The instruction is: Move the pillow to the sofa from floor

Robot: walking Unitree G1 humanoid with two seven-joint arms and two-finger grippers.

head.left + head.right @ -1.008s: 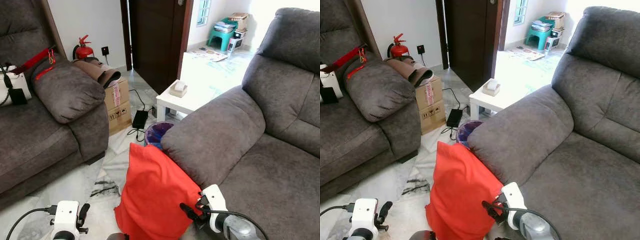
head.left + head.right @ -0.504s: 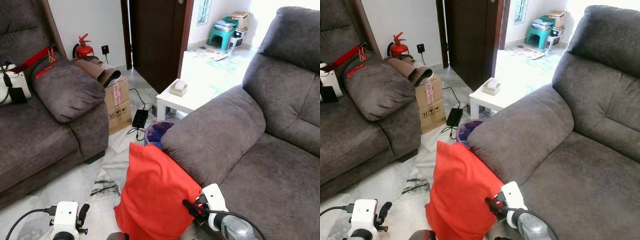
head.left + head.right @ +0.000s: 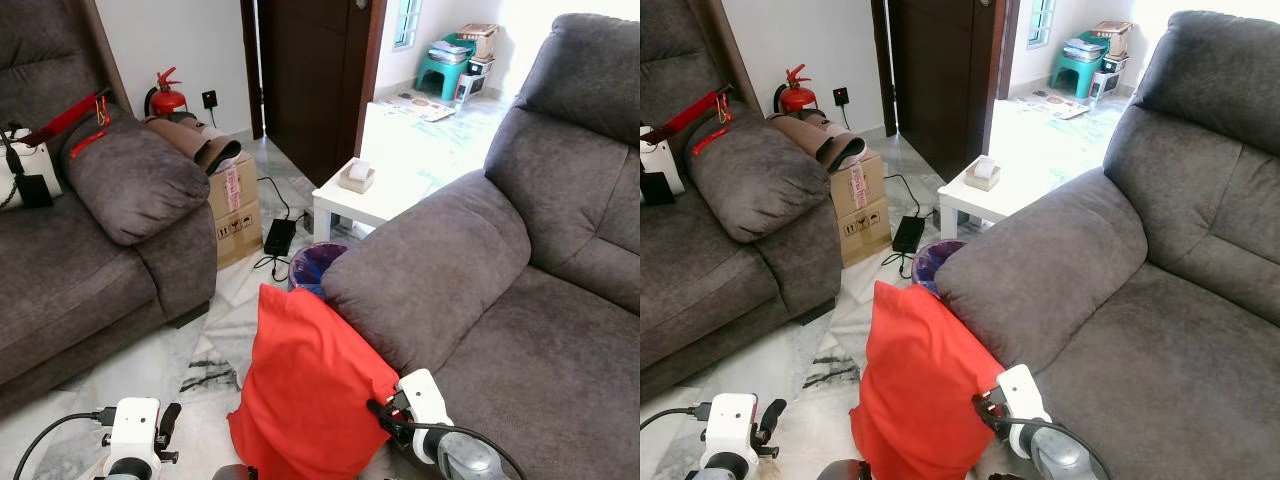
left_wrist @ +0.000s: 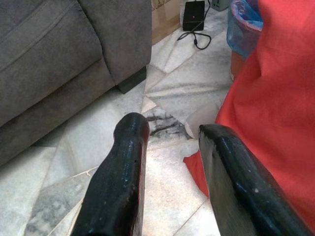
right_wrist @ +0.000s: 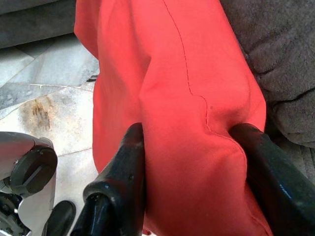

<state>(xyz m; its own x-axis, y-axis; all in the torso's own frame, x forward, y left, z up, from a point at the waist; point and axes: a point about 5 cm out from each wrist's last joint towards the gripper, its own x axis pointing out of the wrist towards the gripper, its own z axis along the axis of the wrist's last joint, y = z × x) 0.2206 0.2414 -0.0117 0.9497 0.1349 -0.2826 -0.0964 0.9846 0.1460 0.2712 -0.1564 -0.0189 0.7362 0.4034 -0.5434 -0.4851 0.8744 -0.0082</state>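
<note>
The sofa (image 3: 520,300) stood with its big grey armrest (image 3: 425,270) bulging over the red pillow (image 3: 305,385), which stood on the floor (image 3: 150,375), propped against the armrest's front. The pillow's long axis ran nearly upright, its top corner tilted away from the sofa. The right claw (image 5: 189,162) stood open astride its edge nearest the sofa — not yet closed, likely to slip under the weight, or snag on the armrest's overhang. The left claw (image 4: 170,172), spread and empty, hovered beside the pillow's far side.
</note>
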